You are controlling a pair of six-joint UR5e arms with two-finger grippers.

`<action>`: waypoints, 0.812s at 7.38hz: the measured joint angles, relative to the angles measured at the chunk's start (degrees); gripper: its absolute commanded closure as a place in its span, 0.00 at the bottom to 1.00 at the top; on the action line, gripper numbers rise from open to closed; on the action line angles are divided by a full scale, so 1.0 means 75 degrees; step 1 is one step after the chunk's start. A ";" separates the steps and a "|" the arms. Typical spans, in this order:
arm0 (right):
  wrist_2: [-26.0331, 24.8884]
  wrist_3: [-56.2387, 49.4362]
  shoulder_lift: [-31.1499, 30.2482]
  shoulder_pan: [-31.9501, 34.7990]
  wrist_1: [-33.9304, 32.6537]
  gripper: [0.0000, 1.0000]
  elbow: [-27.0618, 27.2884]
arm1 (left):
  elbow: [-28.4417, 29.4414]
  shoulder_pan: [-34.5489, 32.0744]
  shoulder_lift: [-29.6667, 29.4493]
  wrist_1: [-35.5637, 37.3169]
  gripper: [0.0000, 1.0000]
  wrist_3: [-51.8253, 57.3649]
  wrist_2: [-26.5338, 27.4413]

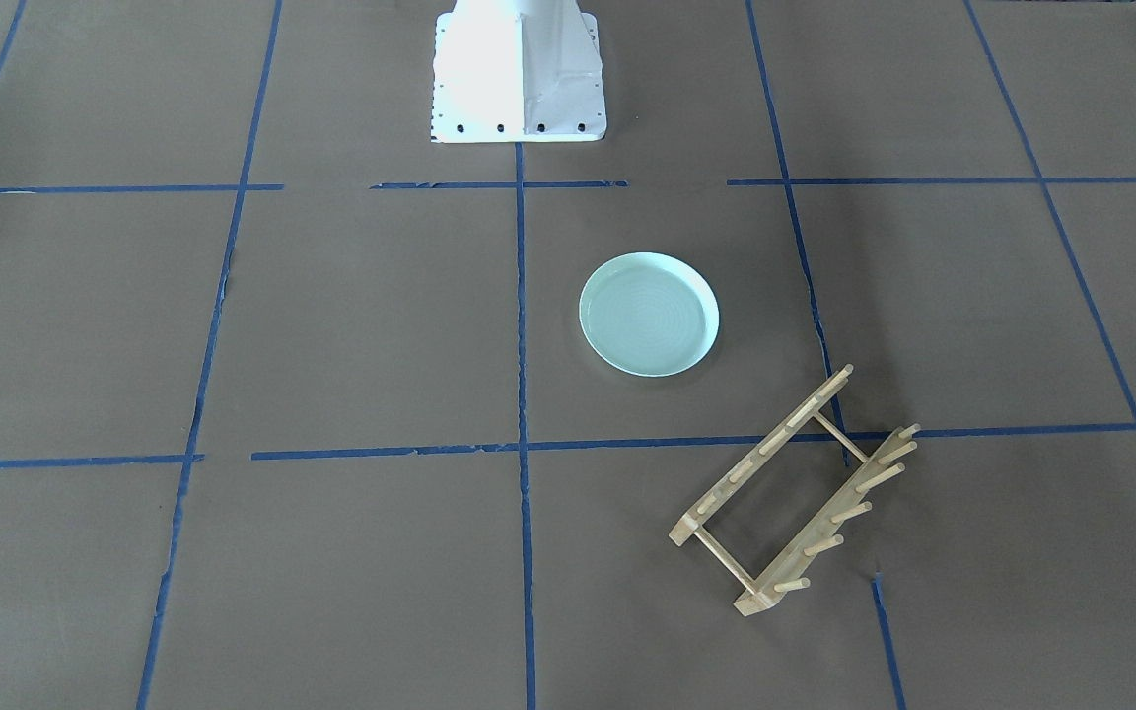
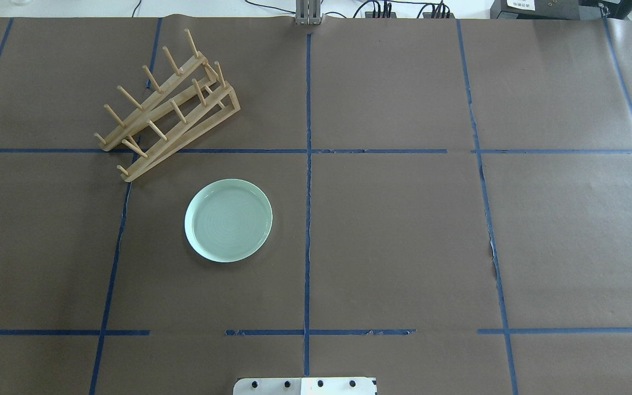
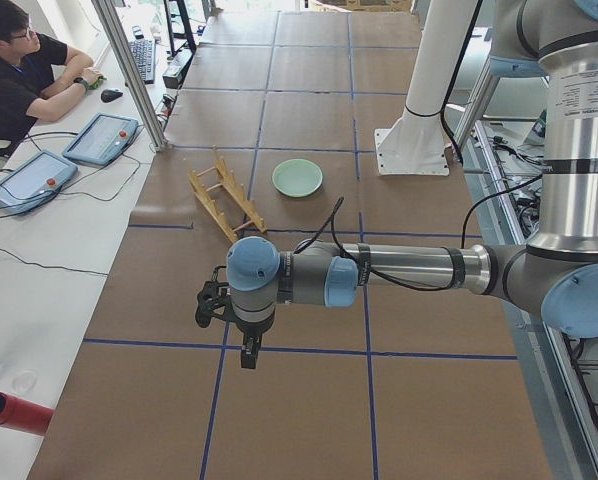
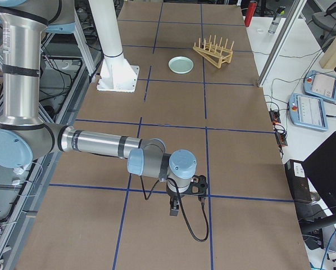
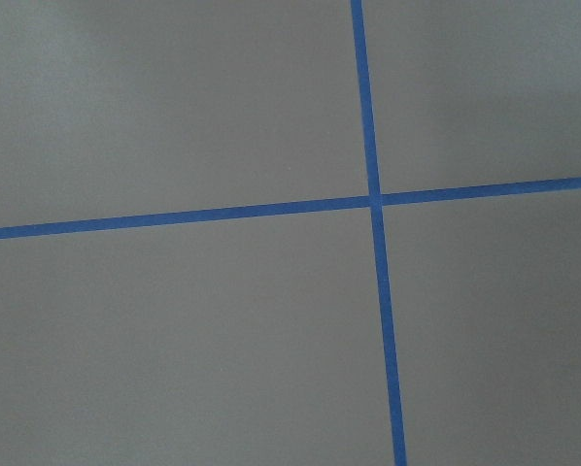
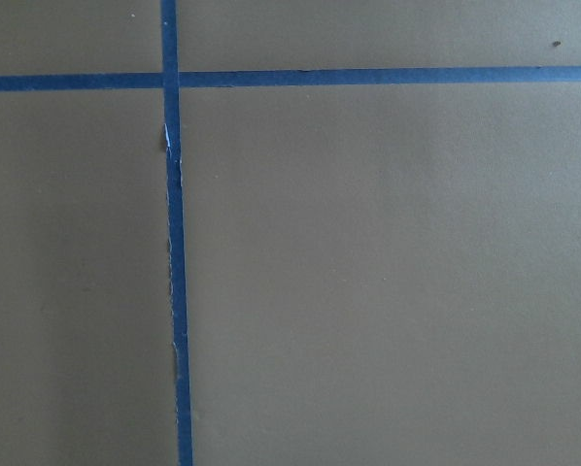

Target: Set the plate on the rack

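The pale mint-green plate [image 1: 649, 314] lies flat on the brown paper, left of the table's middle in the overhead view [image 2: 229, 220]. The light wooden rack [image 1: 793, 490] stands aslant just beyond it [image 2: 168, 107], a short gap apart, with nothing between its pegs. My left gripper [image 3: 247, 352] hangs over the table far from both, toward the table's left end. My right gripper [image 4: 174, 209] hangs over the opposite end. Each shows only in a side view, so I cannot tell whether it is open or shut. Both wrist views show only paper and blue tape.
The white robot pedestal [image 1: 517, 74] stands at the table's near edge [image 2: 305, 385]. An operator [image 3: 19, 70] sits beside teach pendants [image 3: 29, 180] along the far side. A black box lies by the right end. A red cylinder [image 3: 19, 412] lies off the table.
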 measured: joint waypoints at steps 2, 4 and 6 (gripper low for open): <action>0.0000 -0.0001 0.0000 -0.0001 0.0000 0.00 0.0001 | -0.0133 0.0077 -0.0332 0.0025 0.00 -0.0400 -0.0010; 0.0000 0.0000 0.0000 -0.0001 0.0000 0.00 0.0007 | -0.0294 0.0516 -0.0908 0.0053 0.00 -0.0813 0.0000; 0.0000 0.0000 0.0000 -0.0001 0.0000 0.00 0.0006 | -0.0850 0.1376 -0.1513 0.0039 0.00 -0.2392 0.0025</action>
